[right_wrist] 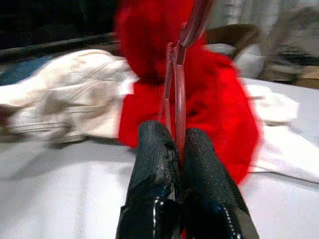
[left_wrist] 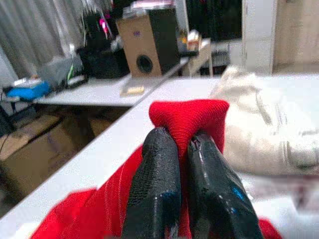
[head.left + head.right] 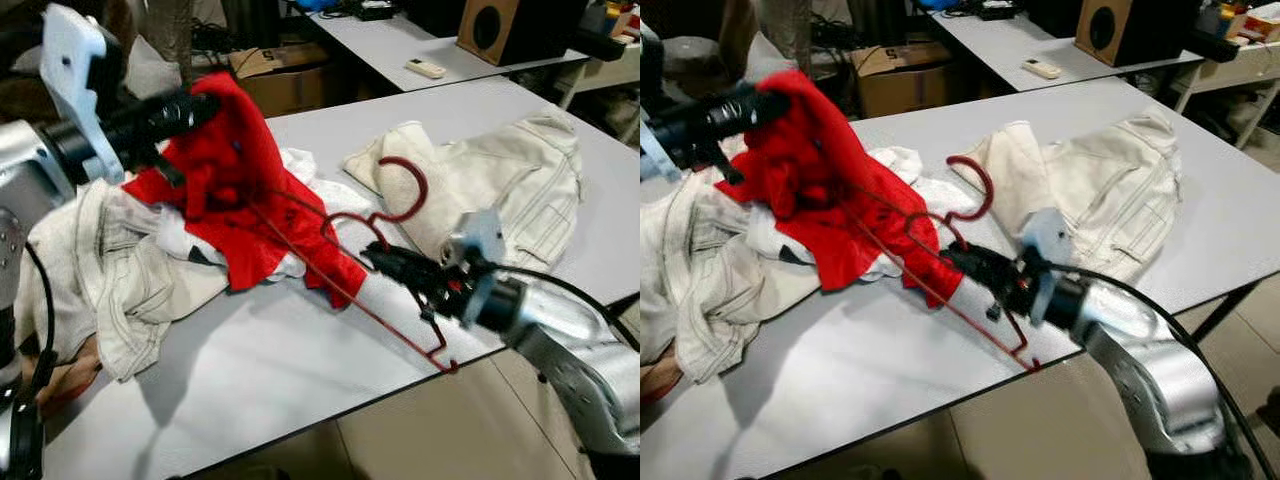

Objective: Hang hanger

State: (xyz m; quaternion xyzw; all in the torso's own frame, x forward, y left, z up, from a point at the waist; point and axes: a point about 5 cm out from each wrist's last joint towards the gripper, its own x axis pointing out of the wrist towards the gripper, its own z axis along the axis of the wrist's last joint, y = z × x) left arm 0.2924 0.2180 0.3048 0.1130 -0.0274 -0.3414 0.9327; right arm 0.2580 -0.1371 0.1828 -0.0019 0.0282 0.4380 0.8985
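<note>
While our left pincer [image 3: 205, 108] pinches a fold of the red garment [image 3: 235, 185] and holds it lifted above the grey surface [image 3: 300, 380], our right pincer [image 3: 375, 258] is clamped on the red wire hanger [image 3: 400, 205], which lies partly inside the garment, beside a cream jacket [image 3: 500, 180].

hangers: 1 [image 3: 390, 262] | red garments: 1 [image 3: 235, 170] | speakers: 1 [image 3: 500, 28]
</note>
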